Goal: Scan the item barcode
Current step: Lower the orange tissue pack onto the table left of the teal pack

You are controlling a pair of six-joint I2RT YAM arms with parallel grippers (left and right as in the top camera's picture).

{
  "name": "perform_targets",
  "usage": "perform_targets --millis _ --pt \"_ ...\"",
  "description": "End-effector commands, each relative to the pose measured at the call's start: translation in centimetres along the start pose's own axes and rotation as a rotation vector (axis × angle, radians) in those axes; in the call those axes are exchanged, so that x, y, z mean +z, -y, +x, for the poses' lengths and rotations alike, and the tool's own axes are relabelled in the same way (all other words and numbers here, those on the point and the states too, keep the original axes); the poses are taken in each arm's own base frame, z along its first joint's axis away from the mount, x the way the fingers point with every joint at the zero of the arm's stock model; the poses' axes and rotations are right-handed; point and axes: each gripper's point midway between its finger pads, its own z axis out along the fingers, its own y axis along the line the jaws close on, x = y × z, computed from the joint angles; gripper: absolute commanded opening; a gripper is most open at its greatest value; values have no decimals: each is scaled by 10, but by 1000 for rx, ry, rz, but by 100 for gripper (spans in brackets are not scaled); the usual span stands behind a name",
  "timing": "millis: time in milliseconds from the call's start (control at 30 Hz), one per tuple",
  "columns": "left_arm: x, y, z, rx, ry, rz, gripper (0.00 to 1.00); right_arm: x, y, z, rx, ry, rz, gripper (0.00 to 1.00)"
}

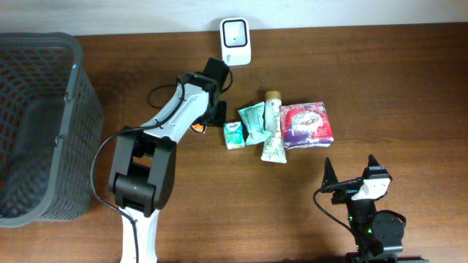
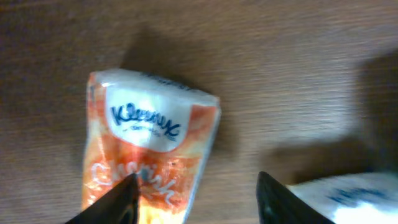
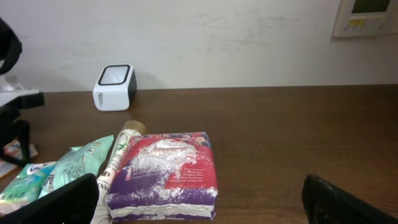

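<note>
An orange and white Kleenex tissue pack (image 2: 149,143) lies flat on the wooden table, seen in the overhead view as an orange sliver (image 1: 197,126) beside the left arm. My left gripper (image 2: 196,176) hovers just over it, jaws apart. Its left fingertip (image 2: 127,193) sits above the pack's lower part and the right one stands over bare wood. From above, the left gripper (image 1: 212,98) is in front of the white barcode scanner (image 1: 235,42), which also shows in the right wrist view (image 3: 114,86). My right gripper (image 1: 349,172) rests wide open and empty near the front edge.
A grey mesh basket (image 1: 73,80) stands at the far left. Right of the left gripper lies a row of items: a small green-white tissue pack (image 1: 233,135), a teal pouch (image 1: 254,120), a tube (image 1: 273,128) and a red-purple pack (image 1: 307,124).
</note>
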Motion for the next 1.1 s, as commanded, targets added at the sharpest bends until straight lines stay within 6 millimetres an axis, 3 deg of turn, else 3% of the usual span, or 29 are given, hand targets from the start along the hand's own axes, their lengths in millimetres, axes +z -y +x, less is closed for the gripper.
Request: perform_targets --millis 0,67,200,267,333,467,567,667,700,767,800,833,1067 --pt "16 -20 12 10 -24 -90 56 0 -2 2 4 -4 -8 99" --pt "17 -26 10 10 -8 -129 52 0 -2 2 4 -4 -8 99" --pt "16 -23 11 15 -11 -124 1 0 -2 2 4 -4 -8 99" --pt "16 -5 20 15 -54 -29 0 0 -2 2 3 -4 -8 99" --pt "9 30 31 9 -116 163 0 0 -2 2 4 -4 -8 99" --pt "-8 66 40 -93 -167 298 0 0 -2 2 3 -4 -8 99" --pt "-20 75 41 -122 -151 287 0 0 -2 2 3 -4 -8 99" --pt "-23 58 38 -168 -117 190 0 0 -2 2 4 -4 -8 99" --pt "-25 53 37 -169 -110 172 5 0 -2 2 4 -4 -8 98" --pt "-35 51 31 -136 -82 178 28 0 -2 2 4 -4 -8 99" --pt "-43 50 27 -121 -64 184 55 0 -2 2 3 -4 -8 99" --pt "-53 47 21 -126 -47 187 99 0 -2 2 3 -4 -8 99" --pt "-134 1 -4 -136 110 54 99 0 -2 2 3 -4 -8 99"
